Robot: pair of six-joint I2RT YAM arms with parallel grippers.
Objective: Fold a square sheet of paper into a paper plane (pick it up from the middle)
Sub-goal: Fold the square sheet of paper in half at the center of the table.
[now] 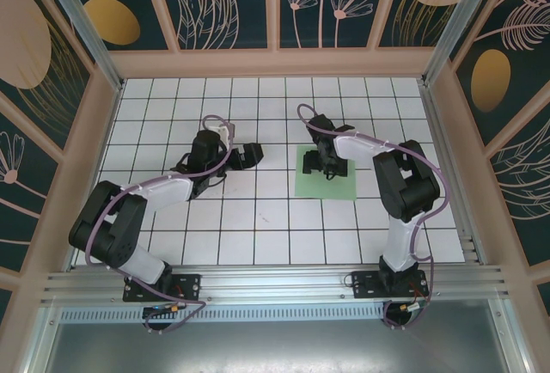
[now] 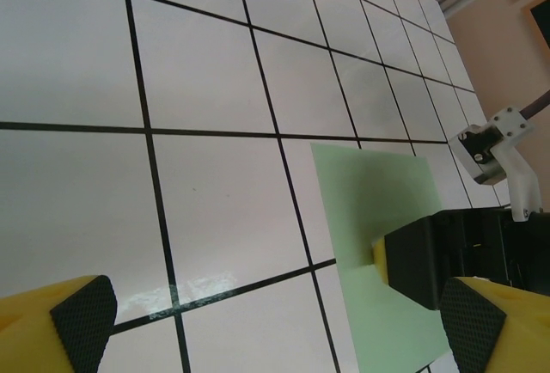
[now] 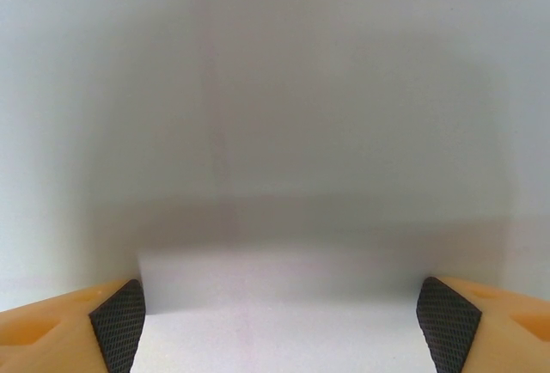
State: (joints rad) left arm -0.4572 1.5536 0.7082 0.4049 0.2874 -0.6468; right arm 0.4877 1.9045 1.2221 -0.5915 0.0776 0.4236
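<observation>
The square sheet of paper [image 1: 326, 175] lies flat and unfolded on the white grid table, pale mint green, right of centre. The paper plane is out of view. My right gripper [image 1: 325, 167] points down over the sheet's middle, open, its fingertips at or just above the paper. In the right wrist view the pale sheet [image 3: 275, 132] is very close, and the right gripper [image 3: 279, 321] has its pads far apart with nothing between them. My left gripper [image 1: 252, 155] hovers open to the left of the sheet. In the left wrist view the left gripper [image 2: 275, 321] faces the sheet [image 2: 369, 210] and the right gripper's dark finger [image 2: 417, 261].
The table [image 1: 258, 218] is a white grid with black lines, walled by patterned panels on three sides. An aluminium rail [image 1: 275, 283] runs along the near edge with both arm bases. A purple cable loops over each arm.
</observation>
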